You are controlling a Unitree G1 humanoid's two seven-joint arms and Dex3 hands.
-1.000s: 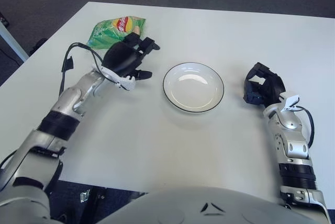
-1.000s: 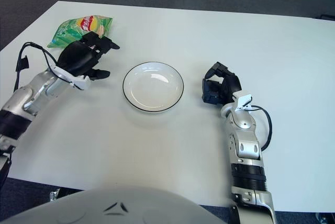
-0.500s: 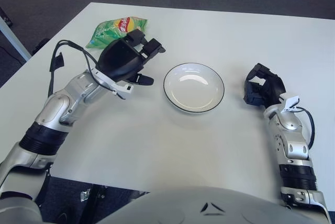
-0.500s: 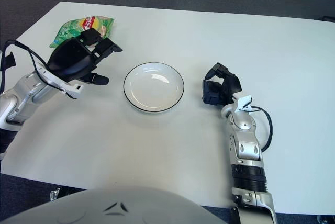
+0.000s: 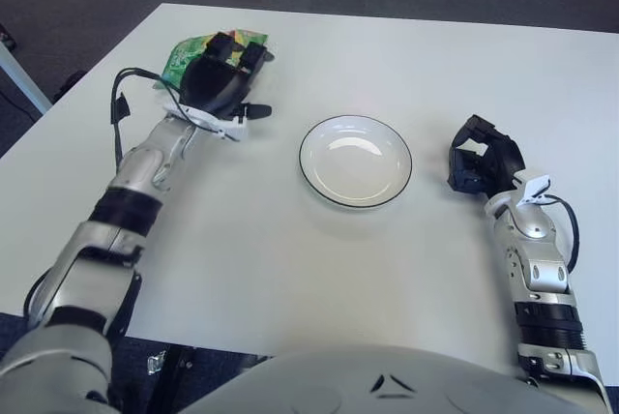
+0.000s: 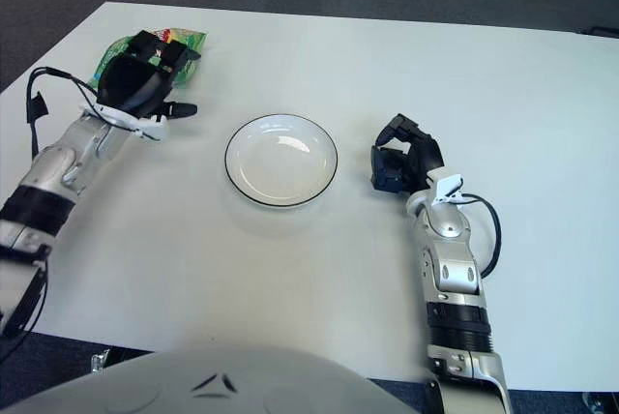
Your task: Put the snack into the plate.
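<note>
Left hand (image 5: 224,85) sits over the green snack bag (image 5: 187,52) at the far left of the tabletop (image 5: 290,259); we cannot tell if its fingers have closed on it. We judge grasping underway; next, lift and carry right to the plate (image 5: 355,161). Right hand (image 5: 481,164) shows right of the plate.

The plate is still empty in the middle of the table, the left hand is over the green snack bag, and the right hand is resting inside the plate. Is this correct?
Not quite: the right hand is not inside the plate; the left eye view shows it to the plate's right, apart from it. The plate is indeed empty, and the left hand is over the green snack bag.
</note>
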